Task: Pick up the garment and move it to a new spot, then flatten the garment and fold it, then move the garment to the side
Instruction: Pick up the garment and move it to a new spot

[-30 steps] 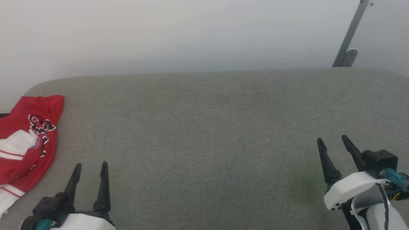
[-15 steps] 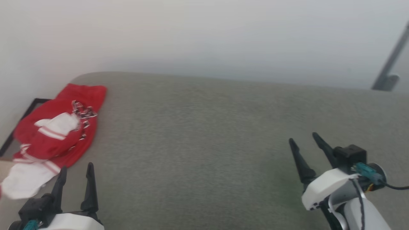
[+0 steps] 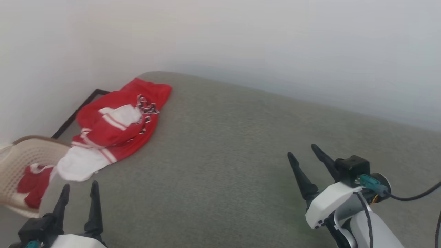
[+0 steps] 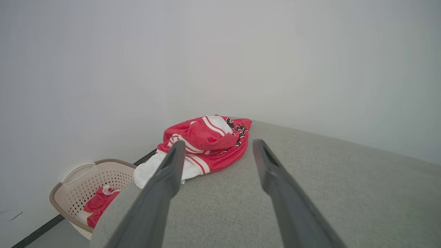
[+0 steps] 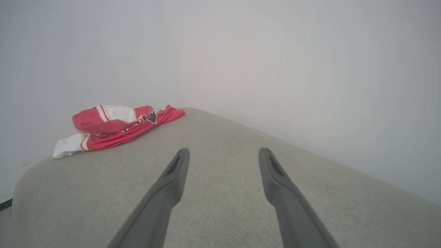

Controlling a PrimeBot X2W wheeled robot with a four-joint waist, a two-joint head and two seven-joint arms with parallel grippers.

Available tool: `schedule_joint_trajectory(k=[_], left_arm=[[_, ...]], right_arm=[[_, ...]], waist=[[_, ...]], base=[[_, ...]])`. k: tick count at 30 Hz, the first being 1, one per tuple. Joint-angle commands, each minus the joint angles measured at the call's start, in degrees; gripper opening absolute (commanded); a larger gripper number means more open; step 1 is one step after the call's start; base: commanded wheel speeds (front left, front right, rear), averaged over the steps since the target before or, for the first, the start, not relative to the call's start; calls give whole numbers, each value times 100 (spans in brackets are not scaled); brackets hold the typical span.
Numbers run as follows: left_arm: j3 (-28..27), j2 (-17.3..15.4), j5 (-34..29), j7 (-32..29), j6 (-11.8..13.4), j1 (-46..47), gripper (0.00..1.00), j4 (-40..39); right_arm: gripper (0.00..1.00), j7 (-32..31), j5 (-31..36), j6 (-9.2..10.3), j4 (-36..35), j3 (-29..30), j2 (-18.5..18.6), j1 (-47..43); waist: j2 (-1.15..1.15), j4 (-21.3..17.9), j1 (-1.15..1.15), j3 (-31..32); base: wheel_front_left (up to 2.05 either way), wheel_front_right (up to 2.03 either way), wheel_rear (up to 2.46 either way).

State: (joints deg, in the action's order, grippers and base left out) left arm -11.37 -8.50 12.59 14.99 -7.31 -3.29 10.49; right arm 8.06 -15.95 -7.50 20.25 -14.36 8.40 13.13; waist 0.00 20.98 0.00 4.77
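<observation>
Red cloth [image 3: 31,184] in basket [image 3: 20,158]; garment [image 3: 119,129] outside

I see the garment [image 3: 120,127] lying on the padded surface [image 3: 224,155] at its far left corner, ahead of my left gripper [image 3: 79,184], with its near end reaching the surface's left edge. Left of the surface, lower down, stands a basket [image 3: 20,155] with another cloth [image 3: 32,182] in it. My right gripper [image 3: 302,151] sits over the near right part of the surface, well apart from the garment. A wall [image 3: 241,41] runs behind the surface.
</observation>
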Motion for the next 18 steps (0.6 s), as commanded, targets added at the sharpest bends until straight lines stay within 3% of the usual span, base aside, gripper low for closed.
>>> schedule_joint_trajectory(k=[1,18], left_arm=[[-1,5,6,28,18,-4,100,-3],[54,11,127,-33,121,435,100,224]], right_arm=[[100,40,-39,2,17,-17,-19,35],[100,57,-87,2,15,66,138,174]], waist=[[0,121,0,30],[0,308,0,-295]], base=[[0,0,0],[0,0,0]])
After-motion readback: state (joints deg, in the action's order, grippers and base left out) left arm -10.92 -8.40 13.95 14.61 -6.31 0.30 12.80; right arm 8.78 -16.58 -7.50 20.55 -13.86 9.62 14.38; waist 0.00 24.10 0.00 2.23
